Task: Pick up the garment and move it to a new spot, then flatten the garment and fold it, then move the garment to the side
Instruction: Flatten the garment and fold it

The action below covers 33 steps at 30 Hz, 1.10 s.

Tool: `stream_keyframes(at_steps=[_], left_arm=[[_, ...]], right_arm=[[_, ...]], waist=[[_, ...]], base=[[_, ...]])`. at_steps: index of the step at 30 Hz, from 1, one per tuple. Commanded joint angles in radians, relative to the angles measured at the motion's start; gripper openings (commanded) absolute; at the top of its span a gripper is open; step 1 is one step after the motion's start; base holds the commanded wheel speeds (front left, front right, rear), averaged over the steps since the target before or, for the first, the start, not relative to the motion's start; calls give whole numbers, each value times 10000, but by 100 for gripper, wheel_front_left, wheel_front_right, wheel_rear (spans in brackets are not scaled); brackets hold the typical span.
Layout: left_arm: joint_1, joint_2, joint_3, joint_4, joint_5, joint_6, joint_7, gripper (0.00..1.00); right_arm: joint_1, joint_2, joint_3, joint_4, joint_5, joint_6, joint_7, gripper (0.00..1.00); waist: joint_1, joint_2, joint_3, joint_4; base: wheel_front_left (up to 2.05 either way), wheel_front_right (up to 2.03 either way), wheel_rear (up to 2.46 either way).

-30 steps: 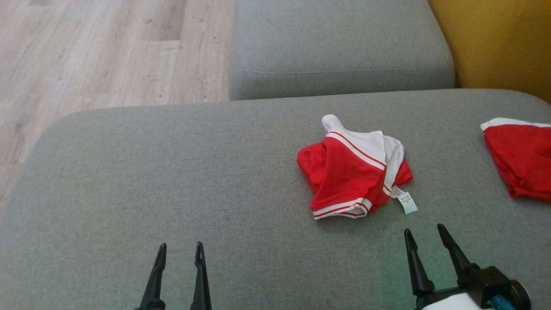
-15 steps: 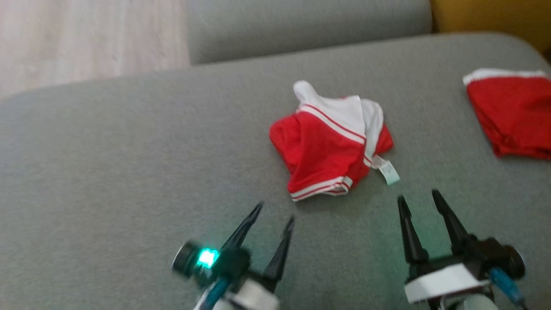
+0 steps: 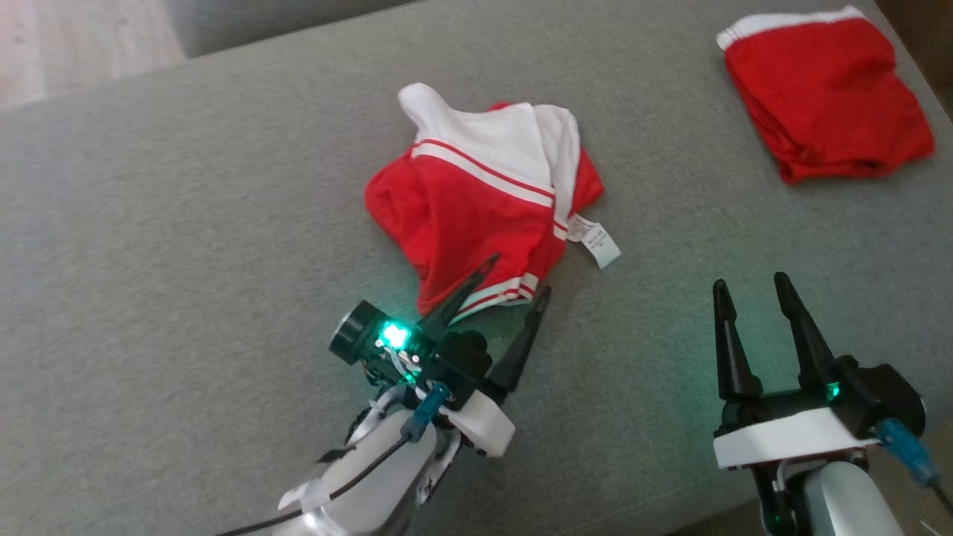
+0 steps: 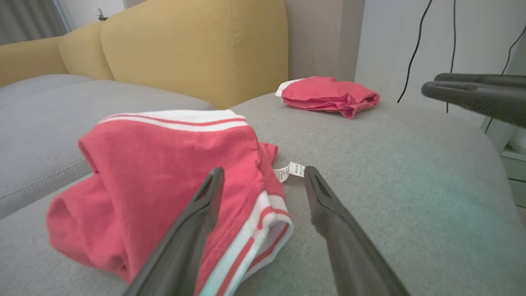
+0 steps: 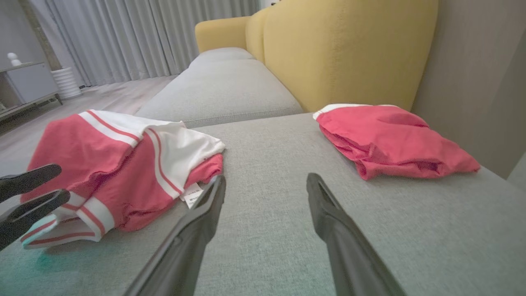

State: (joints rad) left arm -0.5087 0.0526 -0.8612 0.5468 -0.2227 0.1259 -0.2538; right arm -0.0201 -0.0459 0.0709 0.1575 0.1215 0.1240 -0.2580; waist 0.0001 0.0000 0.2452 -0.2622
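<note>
Bare cushion (image 3: pixel 186 223) left of garment (image 3: pixel 469 208); bundle (image 3: pixel 826 104) right.

Your head camera is looking steeply down on the grey seat cushion (image 3: pixel 186 223). Your left wrist camera is sitting low, very near the crumpled garment (image 4: pixel 164 164), facing the yellow backrest (image 4: pixel 197 45). Your right wrist camera is looking low along the cushion too. All three are sharing the garment and the folded red cloth (image 3: pixel 819 97).

Home living room: grey-and-yellow sofa (image 5: pixel 349 53), long curtains (image 5: pixel 135 37), wood floor (image 5: pixel 107 96).
</note>
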Motion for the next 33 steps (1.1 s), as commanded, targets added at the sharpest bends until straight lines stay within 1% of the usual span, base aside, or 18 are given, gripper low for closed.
stream_keyframes(at_steps=[1,6,9,10,11,12,16,20,21,23,25,29,31,33], left_arm=[[-344,-24,246,-96,-78,258,-80,100],[-553,-24,226,500,-45,761,-80,100],[-550,-24,278,634,-142,824,-80,100],[-554,-24,296,619,-161,835,-80,76],[-562,-24,332,545,-169,846,-80,34],[-574,-24,378,447,-156,851,-80,0],[-572,-24,832,-191,-277,837,-80,0],[-816,-24,1237,-986,-241,632,-80,0],[-1004,-24,1338,-1255,-142,511,-80,0],[-1593,-20,1464,-1719,179,106,-80,0],[-2398,39,1530,-1882,585,-372,-80,0],[-4525,364,1750,-1564,1330,-1131,-80,0],[-5700,520,1907,-1425,1609,-1432,-80,0],[-6750,642,2186,-1334,1700,-1635,-80,0]], right_arm=[[-291,-55,110,-261,218,67,-38,100],[-417,-47,83,-219,689,67,-38,100],[-486,-46,47,-235,703,67,-38,100],[-501,-45,28,-247,702,67,-38,100],[-511,-45,18,-260,707,67,-38,100],[-519,-45,26,-278,700,67,-38,100],[-530,-45,132,-255,654,67,-38,100],[-531,-44,201,-276,690,67,-38,100],[-525,-44,224,-288,728,67,-38,100],[-514,-44,297,-327,888,67,-38,100],[-505,-44,425,-317,1067,67,-38,100],[-518,-44,835,-300,1252,67,-38,100],[-499,-44,967,-294,1379,67,-38,100],[-422,-44,1055,-270,1482,67,-38,100]], waist=[[-1,0,265,-285],[-1,0,299,-410],[-1,0,286,-423],[-1,0,288,-413],[-1,0,290,-401],[-1,0,287,-386],[-1,0,172,-388],[-1,0,32,-432],[-1,0,-27,-450],[-1,0,-166,-515],[-1,0,-325,-633],[-1,0,-619,-1103],[-1,0,-736,-1343],[-1,0,-900,-1567]], base=[[0,0,0],[0,0,0],[0,0,0],[0,0,0],[0,0,0],[0,0,0],[0,0,0],[0,0,0],[0,0,0],[0,0,0],[0,0,0],[0,0,0],[0,0,0],[0,0,0]])
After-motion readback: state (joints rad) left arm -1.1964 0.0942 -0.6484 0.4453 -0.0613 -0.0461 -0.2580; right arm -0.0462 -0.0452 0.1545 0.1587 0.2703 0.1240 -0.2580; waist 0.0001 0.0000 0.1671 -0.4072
